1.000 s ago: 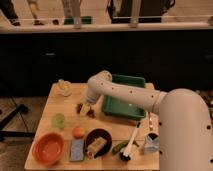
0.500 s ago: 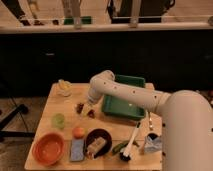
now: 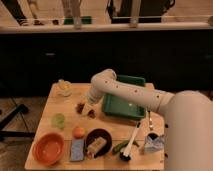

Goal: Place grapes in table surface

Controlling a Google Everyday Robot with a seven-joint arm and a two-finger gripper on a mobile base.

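Observation:
The light tan wooden table surface (image 3: pixel 67 107) fills the lower part of the camera view. My gripper (image 3: pixel 89 107) hangs at the end of the white arm, low over the table just left of the green tray. Small dark red-brown bumpy bits that look like the grapes (image 3: pixel 80 106) lie on the wood right beside the gripper's left side. Another dark bit (image 3: pixel 92 114) lies just below the gripper. I cannot tell whether the gripper touches them.
A green tray (image 3: pixel 124 105) is right of the gripper. An orange fruit (image 3: pixel 78 132), a green cup (image 3: pixel 59 120), an orange bowl (image 3: pixel 48 148), a blue sponge (image 3: pixel 77 149), a dark bowl (image 3: pixel 97 141), a brush (image 3: pixel 131 142) and a carton (image 3: pixel 154 143) fill the front. A yellowish object (image 3: pixel 64 88) is at the back left.
The gripper has barely moved. The dark cluster now shows on the wood beside it.

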